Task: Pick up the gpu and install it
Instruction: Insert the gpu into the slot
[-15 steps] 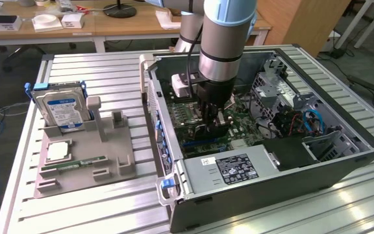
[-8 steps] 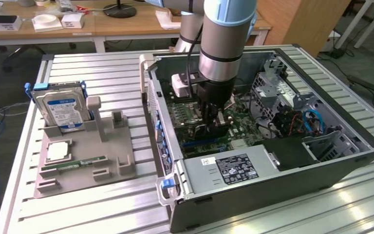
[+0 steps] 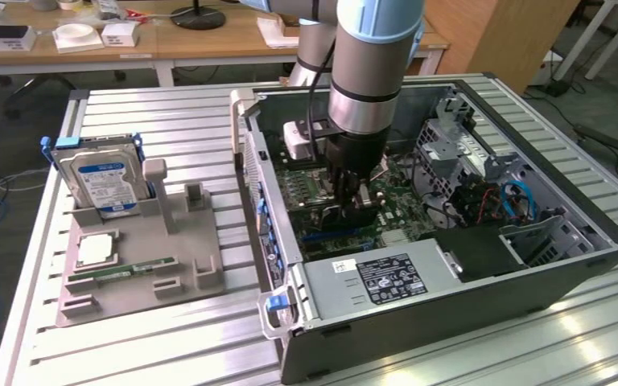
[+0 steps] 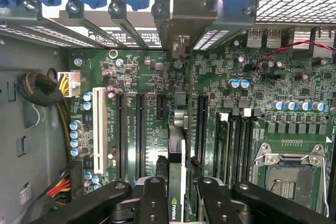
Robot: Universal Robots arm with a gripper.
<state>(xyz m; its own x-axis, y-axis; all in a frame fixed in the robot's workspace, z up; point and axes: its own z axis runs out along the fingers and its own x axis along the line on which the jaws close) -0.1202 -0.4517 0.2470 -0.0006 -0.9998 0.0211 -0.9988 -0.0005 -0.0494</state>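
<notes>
While the case (image 3: 566, 265) lies open, entries run:
- motherboard (image 4: 142, 61), flat in the case.
- gripper (image 3: 350, 197), inside the case, pinching the gpu.
- gpu (image 4: 177, 161), edge-on above the slots (image 4: 139, 129).
- bracket (image 4: 181, 14), at the rear openings.

Handling, by judgement: keep the card upright and square, then press evenly.

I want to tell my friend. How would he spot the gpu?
Find the open computer case, then the gripper reaching down over its green motherboard. The gpu is the thin card held on edge between the fingers; the long black slots beside it are empty.
</notes>
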